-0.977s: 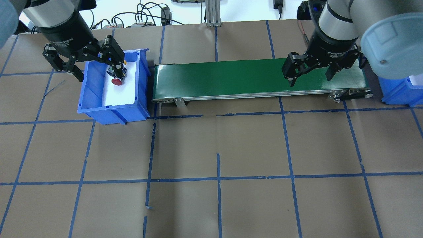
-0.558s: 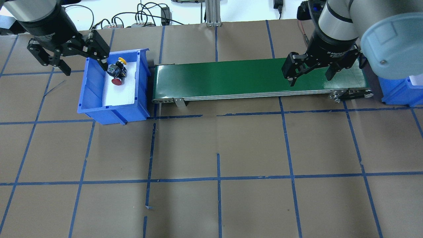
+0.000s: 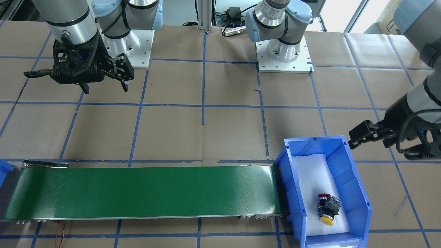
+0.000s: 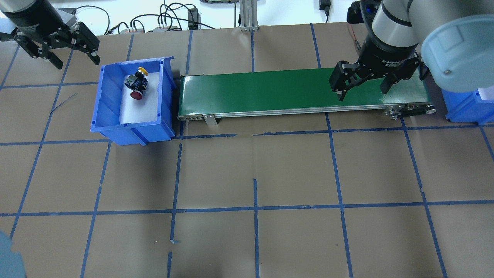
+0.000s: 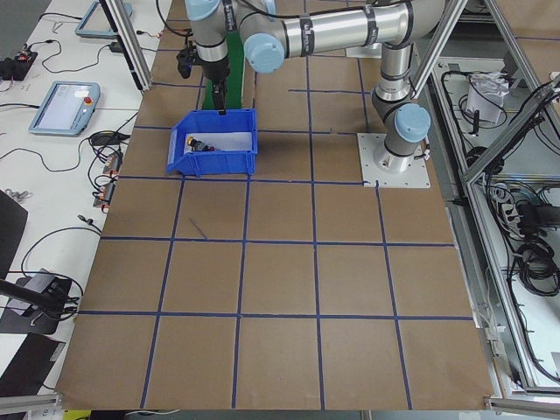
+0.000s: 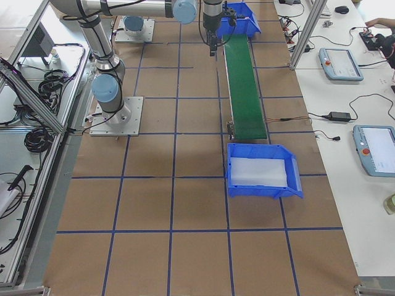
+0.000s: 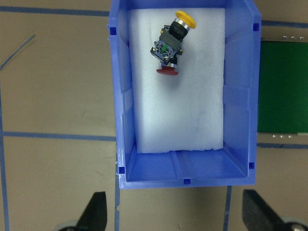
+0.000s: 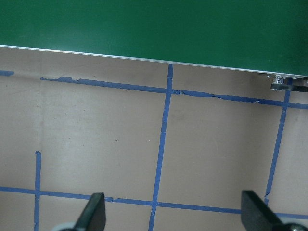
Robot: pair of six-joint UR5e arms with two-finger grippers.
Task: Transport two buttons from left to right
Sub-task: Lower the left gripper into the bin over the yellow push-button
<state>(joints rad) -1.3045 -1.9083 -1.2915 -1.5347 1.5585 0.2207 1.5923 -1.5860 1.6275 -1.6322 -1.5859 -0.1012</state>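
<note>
The yellow button [image 4: 143,70] and the red button [image 4: 135,95] lie together on white foam at the far end of the left blue bin [image 4: 166,96]. They also show in the left wrist view, yellow [image 7: 185,19] and red [image 7: 167,71], and in the front view, yellow [image 3: 326,220] and red [image 3: 322,196]. My left gripper [image 4: 77,63] is open and empty, raised high, left of and behind the bin. My right gripper [image 4: 362,94] is open and empty over the table in front of the right part of the green conveyor belt [image 4: 270,90].
A second blue bin [image 4: 463,108] stands past the belt's right end; in the exterior right view it [image 6: 262,188] holds only white foam. Cables lie along the table's far edge. Brown paper with blue tape lines covers the table [image 4: 254,173].
My left gripper has moved clear of the bin, left and back, open and empty. Both buttons stay in the bin, and the yellow one is now uncovered. The right arm has not moved.
</note>
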